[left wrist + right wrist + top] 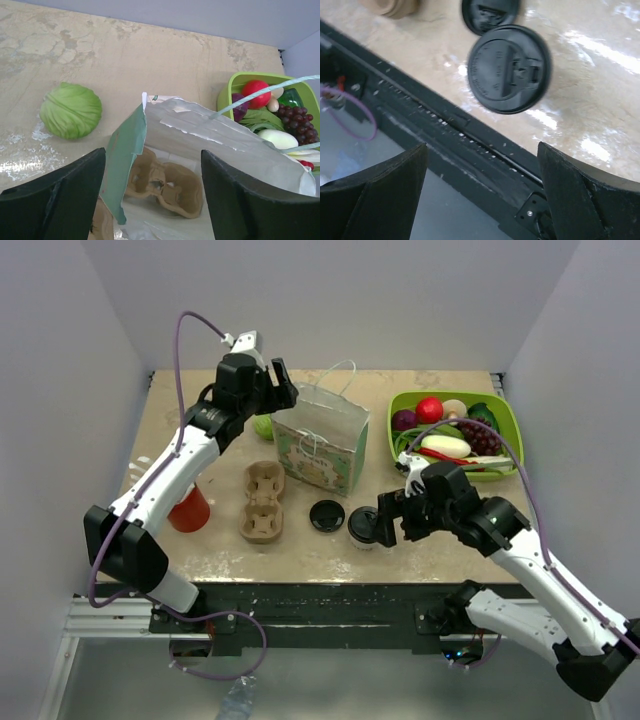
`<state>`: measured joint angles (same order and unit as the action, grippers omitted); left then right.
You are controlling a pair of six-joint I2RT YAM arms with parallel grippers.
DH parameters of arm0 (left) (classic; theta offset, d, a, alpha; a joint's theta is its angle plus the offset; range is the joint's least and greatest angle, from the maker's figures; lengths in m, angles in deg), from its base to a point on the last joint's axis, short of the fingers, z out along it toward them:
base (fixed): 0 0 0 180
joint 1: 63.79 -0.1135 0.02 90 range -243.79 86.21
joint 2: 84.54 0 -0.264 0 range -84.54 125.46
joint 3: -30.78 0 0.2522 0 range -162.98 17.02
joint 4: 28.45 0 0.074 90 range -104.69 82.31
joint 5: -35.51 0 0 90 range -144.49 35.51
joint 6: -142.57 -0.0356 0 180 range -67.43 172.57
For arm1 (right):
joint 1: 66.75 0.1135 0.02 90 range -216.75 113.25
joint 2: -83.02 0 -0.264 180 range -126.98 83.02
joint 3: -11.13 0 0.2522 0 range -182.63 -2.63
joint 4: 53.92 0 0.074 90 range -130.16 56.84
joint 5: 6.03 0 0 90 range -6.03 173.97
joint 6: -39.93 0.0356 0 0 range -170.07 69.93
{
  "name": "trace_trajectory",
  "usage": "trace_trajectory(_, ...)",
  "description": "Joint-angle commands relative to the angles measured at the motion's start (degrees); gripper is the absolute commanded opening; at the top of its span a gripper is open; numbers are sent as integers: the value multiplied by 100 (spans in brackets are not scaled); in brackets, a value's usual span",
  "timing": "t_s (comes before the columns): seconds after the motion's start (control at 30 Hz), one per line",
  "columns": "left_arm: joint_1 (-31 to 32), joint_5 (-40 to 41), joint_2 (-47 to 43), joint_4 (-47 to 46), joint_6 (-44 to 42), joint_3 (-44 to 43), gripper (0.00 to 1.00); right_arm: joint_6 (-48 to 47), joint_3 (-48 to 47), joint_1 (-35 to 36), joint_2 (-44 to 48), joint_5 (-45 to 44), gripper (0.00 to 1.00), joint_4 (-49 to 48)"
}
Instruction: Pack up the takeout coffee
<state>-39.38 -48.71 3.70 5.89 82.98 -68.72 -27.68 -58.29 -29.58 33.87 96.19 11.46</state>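
On the worn tan table [300, 555] we see a green-patterned paper gift bag [322, 445] standing open at the far centre, with a lime-green tray [440, 393] of toy produce to its right. The left gripper [281, 383] hangs over the bag's far-left rim. Its fingers are spread, the bag's edge loose between them and nothing clamped. The right gripper [386, 521] hovers well above the table by the near edge, jaws wide and empty. A moulded pulp cup carrier [263, 502] lies left of centre, with a red cup [189, 510] further left. The takeout coffee [362, 527], a white paper cup capped with a black lid, stands upright close to the near edge, its long axis vertical. It is just left of the right gripper's fingertips and not yet between them. A loose black lid [327, 515] lies flat just left of the cup. We judge the right arm by far the nearer, so the grasp should fall to it: a short reach leftward to bracket the cup, then a carry far and left to the bag.
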Motion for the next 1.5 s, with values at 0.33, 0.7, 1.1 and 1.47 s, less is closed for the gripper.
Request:
trace_trajectory(0.33, 12, 195, -764, 52, -106, -67, 100, 741, -76, -8, -1025, -1459, 81, -671)
trace_trajectory(0.7, 3, 274, -1292, 104, 0, 461, 100, 389, -191, -17, -1616, -1548, 46, -767)
trace_trajectory(1.1, 3, 266, -1337, 87, 35, 558, 100, 152, -270, -113, -1730, -1584, 33, -890)
trace_trajectory(1.47, 3, 230, -1328, 52, 0, 549, 100, -60, -218, -131, -1862, -1381, 28, -872)
